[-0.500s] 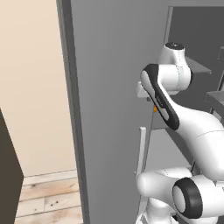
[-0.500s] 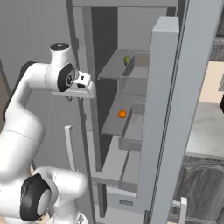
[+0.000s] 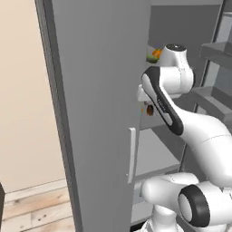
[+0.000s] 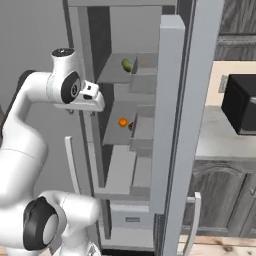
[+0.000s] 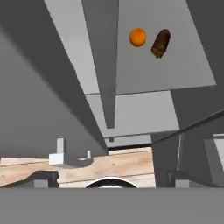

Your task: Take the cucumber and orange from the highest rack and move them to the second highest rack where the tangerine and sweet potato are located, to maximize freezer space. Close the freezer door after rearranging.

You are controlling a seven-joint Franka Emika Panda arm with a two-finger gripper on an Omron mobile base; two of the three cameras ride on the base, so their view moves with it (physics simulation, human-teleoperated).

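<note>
From my seat the freezer (image 4: 100, 60) stands open, its door (image 4: 172, 125) swung out to the right. The cucumber (image 4: 127, 65), a small yellow-green nub, sits on the highest rack (image 4: 112, 72) toward its back edge, with the orange (image 3: 156, 53) beside it. One plate down, the second highest rack (image 5: 162, 65) carries a round tangerine (image 5: 138, 37) and a dark brown sweet potato (image 5: 160, 43) close together about halfway back. Gripper (image 4: 92, 97) hangs just outside the shelves; the fingers are apart. Wood floor (image 5: 78, 168) below, dark microwave (image 4: 240, 102) on the counter (image 4: 220, 137).
</note>
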